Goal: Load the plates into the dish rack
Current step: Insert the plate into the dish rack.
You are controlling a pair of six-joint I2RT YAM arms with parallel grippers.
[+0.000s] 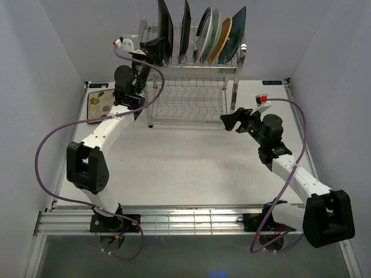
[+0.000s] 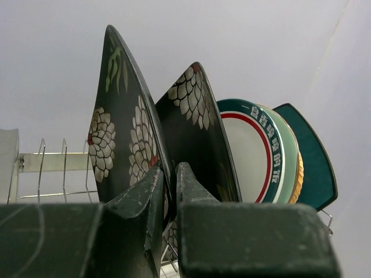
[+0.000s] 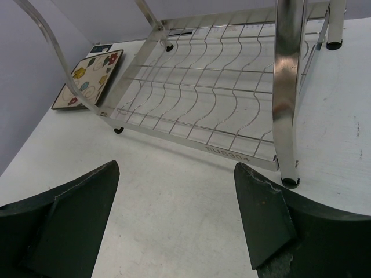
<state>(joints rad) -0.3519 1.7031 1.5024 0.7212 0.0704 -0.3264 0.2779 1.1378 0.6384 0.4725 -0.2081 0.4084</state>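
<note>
Seven plates and one tall two-tier steel wire dish rack (image 1: 191,123) on a white table (image 1: 191,168), listed from the rack's left side to its right.

One plate lies flat on the table, left of the rack: the cream rectangular plate with coloured flowers (image 1: 98,105).

Six plates stand on edge in the rack's upper tier. From its left end these are:
- a first dark floral plate (image 2: 122,116)
- a second dark floral plate (image 2: 194,116)
- a white round plate with a dark striped rim (image 2: 249,156)
- a pale green round plate (image 2: 290,156)
- a woven orange-tan round plate (image 2: 299,176)
- a teal squarish plate (image 2: 316,156)

The rack's lower tier holds no plate.

The left arm rises from the near edge, with its elbow out to the left of the rack and its forearm slanting up to the rack's upper left corner. The left gripper (image 1: 162,51) is clamped on the lower rim of the first dark floral plate, one finger on each face.

The right arm bends at the near right and its forearm points at the rack. The right gripper (image 3: 177,214) is held level well above the table, in front of the rack's right front post, fingers spread wide and holding nothing.
</note>
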